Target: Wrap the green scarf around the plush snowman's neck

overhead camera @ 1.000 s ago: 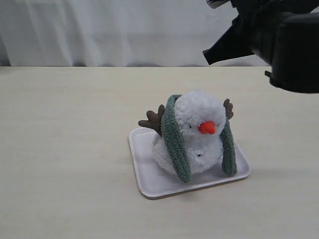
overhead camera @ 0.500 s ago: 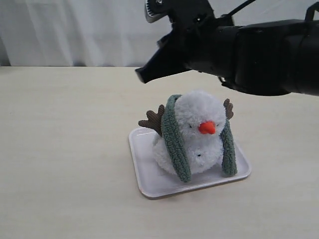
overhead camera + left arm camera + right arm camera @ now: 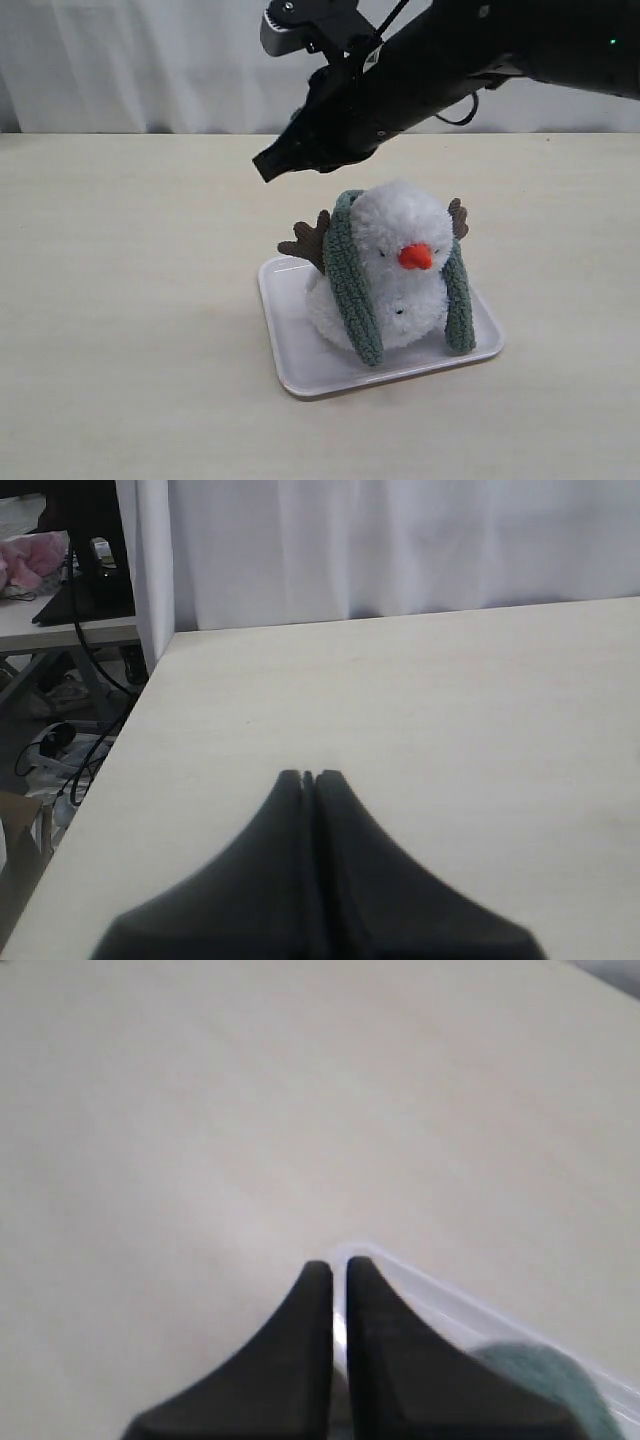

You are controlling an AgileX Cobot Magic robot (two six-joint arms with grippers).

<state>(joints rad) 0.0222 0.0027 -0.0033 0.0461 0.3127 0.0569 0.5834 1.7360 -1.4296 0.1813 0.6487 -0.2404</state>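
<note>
The plush snowman (image 3: pixel 400 265), white with an orange nose and brown twig arms, sits upright on a white tray (image 3: pixel 300 360). The green scarf (image 3: pixel 347 275) lies over the back of its neck, and both ends hang down its front onto the tray. My right gripper (image 3: pixel 265 165) hovers in the air above and left of the snowman's head, shut and empty. In the right wrist view the right gripper (image 3: pixel 338 1266) points past the tray's corner (image 3: pixel 400 1270), with a bit of scarf (image 3: pixel 550 1380) at the edge. My left gripper (image 3: pixel 308 776) is shut over bare table, empty.
The tray stands mid-table on a pale wooden tabletop (image 3: pixel 130 300). A white curtain (image 3: pixel 150 60) hangs behind the table. In the left wrist view the table's edge (image 3: pixel 120 730) shows, with cables and clutter on the floor beyond.
My right arm has swung in from the upper right, leftward and downward, and its gripper now hangs above and left of the snowman's head. Snowman, scarf and tray have not moved.
</note>
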